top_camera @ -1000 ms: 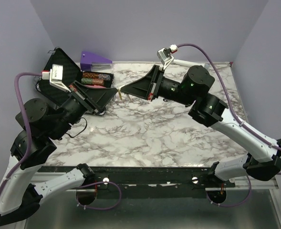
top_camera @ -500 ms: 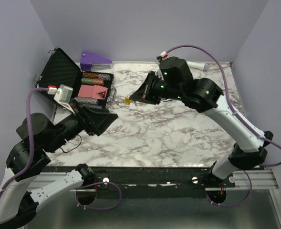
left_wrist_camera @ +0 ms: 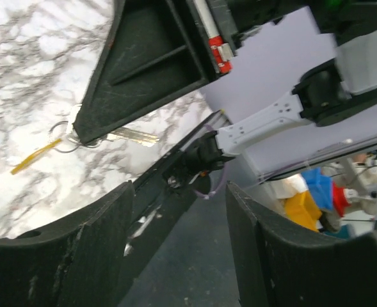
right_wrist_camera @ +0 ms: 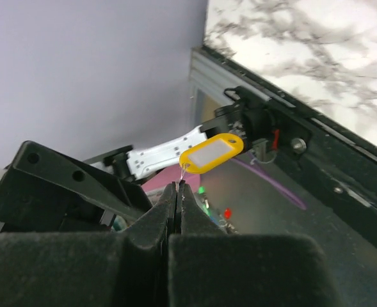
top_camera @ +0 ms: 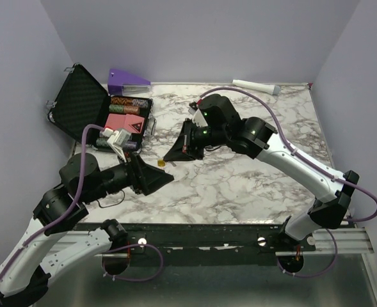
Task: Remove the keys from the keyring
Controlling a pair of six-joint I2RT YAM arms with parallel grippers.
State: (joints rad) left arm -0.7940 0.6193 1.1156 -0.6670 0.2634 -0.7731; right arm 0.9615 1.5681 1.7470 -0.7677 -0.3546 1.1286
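My right gripper [top_camera: 167, 158] hangs over the middle of the marble table [top_camera: 239, 185], shut on the thin wire keyring [left_wrist_camera: 65, 138]. From the ring dangle a yellow tag [right_wrist_camera: 210, 153] and a silver key [left_wrist_camera: 134, 135], both seen in the left wrist view just past the shut right fingers [left_wrist_camera: 143, 64]. From above, only a small yellow spot of the keyring [top_camera: 162, 164] shows at the right fingertips. My left gripper [top_camera: 166, 180] sits just below and left of it, open, with nothing between its fingers [left_wrist_camera: 66, 249].
An open black case [top_camera: 79, 102] holding coloured rolls and a pink block lies at the back left. A purple wedge [top_camera: 128, 79] stands behind it. A white cylinder with a grey tip [top_camera: 255, 86] lies at the back right edge.
The left gripper has opened, let go and pulled back toward the front. The right gripper has carried the keyring down toward the table.
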